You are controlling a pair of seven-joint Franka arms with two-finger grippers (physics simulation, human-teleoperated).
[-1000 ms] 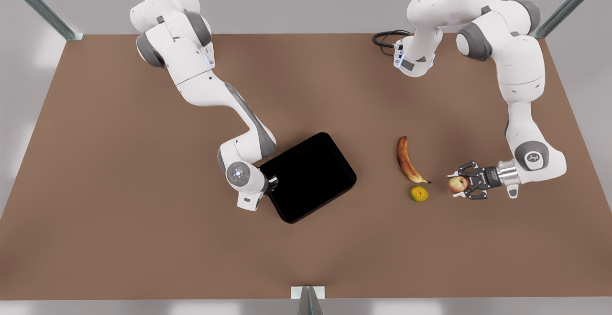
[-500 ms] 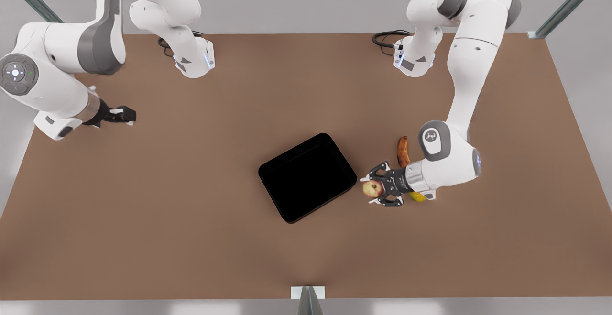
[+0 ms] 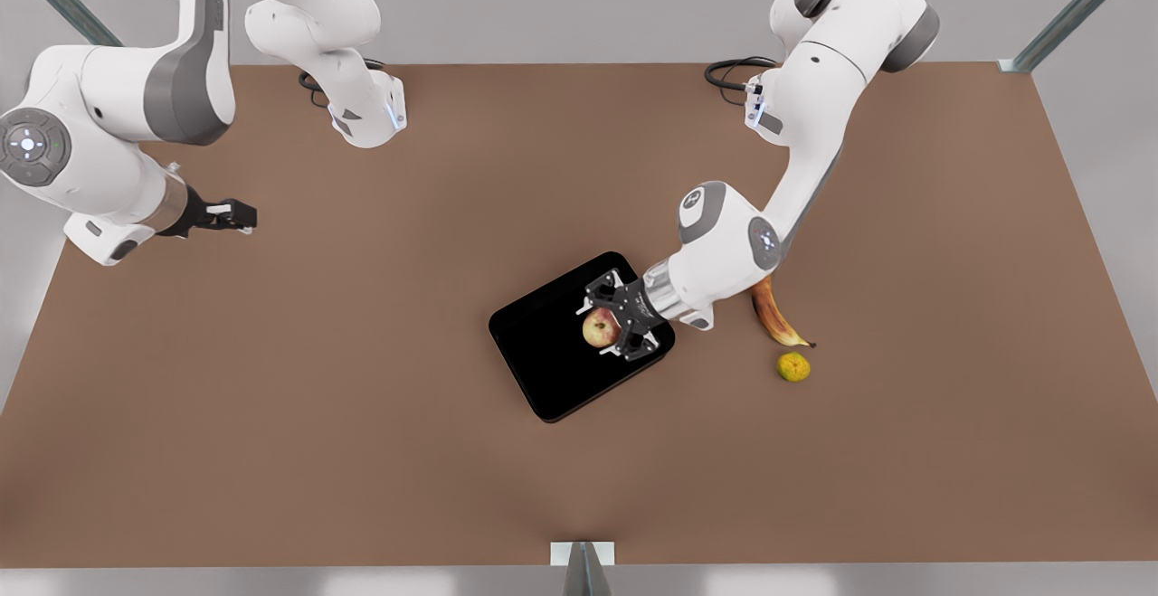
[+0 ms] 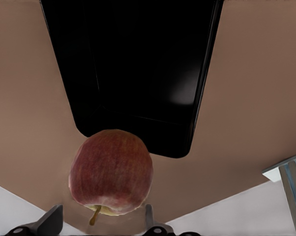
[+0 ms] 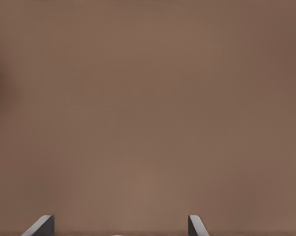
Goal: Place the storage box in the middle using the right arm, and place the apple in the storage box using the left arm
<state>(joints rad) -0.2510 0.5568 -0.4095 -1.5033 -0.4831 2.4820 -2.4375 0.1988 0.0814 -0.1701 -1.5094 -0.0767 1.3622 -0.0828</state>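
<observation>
The glossy black storage box point(image 3: 552, 370) lies tilted near the table's middle. Above its end toward the front view's right hangs the red-and-yellow apple point(image 3: 597, 329), with my left gripper point(image 3: 599, 330) shut on it. In the left wrist view the apple point(image 4: 111, 172) sits between the claw fingers point(image 4: 52, 221), with the storage box point(image 4: 138, 64) beyond it. My right gripper point(image 3: 242, 214) waits at the front view's left edge, raised and far from the box. In the right wrist view its fingertips point(image 5: 44, 223) stand wide apart over bare table.
A brown-spotted banana point(image 3: 771, 311) and a small yellow-green fruit point(image 3: 793, 366) lie on the brown table point(image 3: 362, 451) to the front view's right of the box, just beside the left arm's wrist. Both arm bases stand at the table's far edge.
The left gripper carried the apple from the front view's right, past the banana, to above the box. The right gripper let go of the box's corner and withdrew to the left edge.
</observation>
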